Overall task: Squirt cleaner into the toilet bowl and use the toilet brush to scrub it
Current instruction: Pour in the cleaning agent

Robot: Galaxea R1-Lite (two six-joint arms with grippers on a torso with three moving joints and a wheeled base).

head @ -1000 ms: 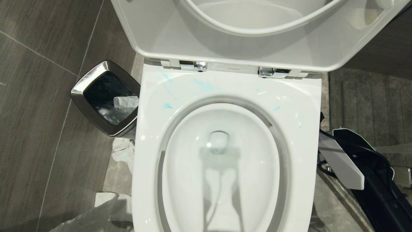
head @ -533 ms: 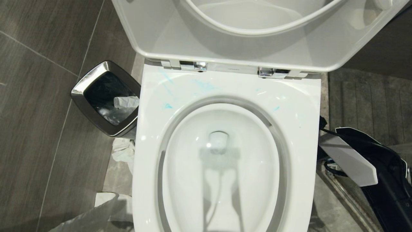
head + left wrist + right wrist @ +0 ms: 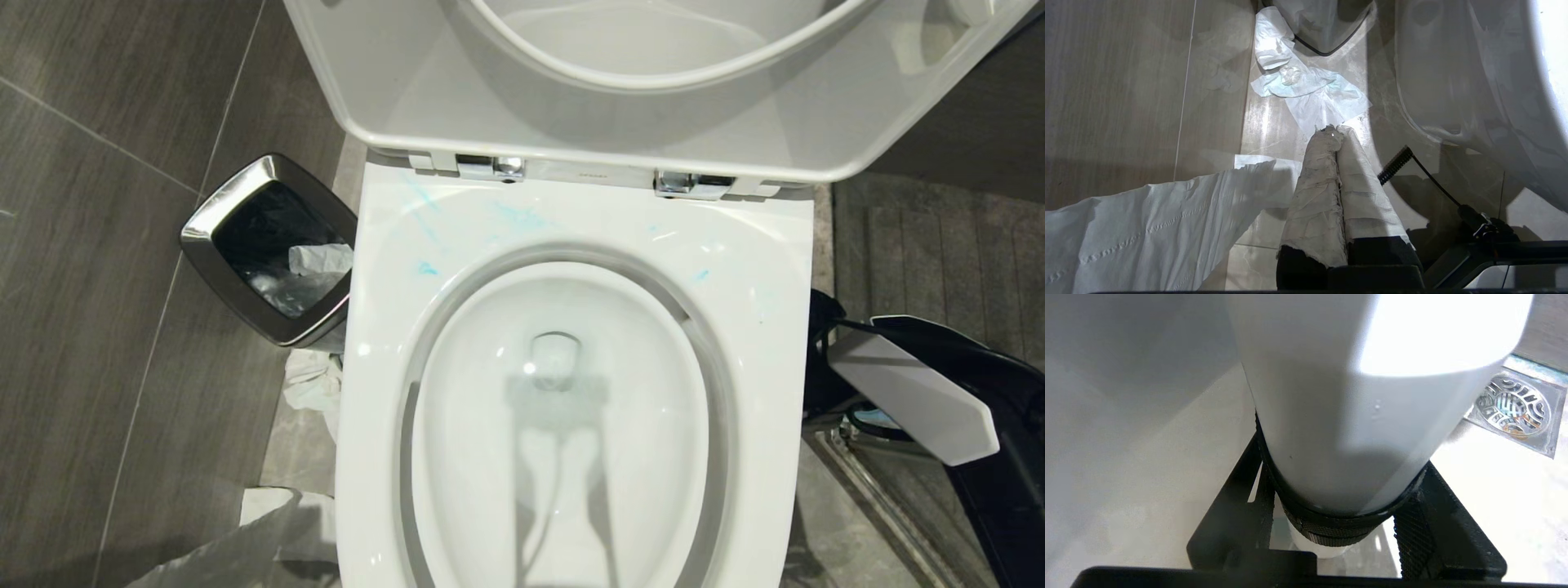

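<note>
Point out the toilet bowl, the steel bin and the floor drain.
toilet bowl (image 3: 767,245): head view, bare right part of the rim.
steel bin (image 3: 214,214): head view, its shiny metal rim.
floor drain (image 3: 1515,406): right wrist view, middle of the round grate.

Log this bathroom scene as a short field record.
toilet bowl: lid and seat raised, turquoise cleaner smears on back rim
toilet brush: not in view
right gripper: right of bowl, shut on white container
left gripper: shut, empty, low beside the bowl
steel-rimmed bin: left of bowl, tissue inside
</note>
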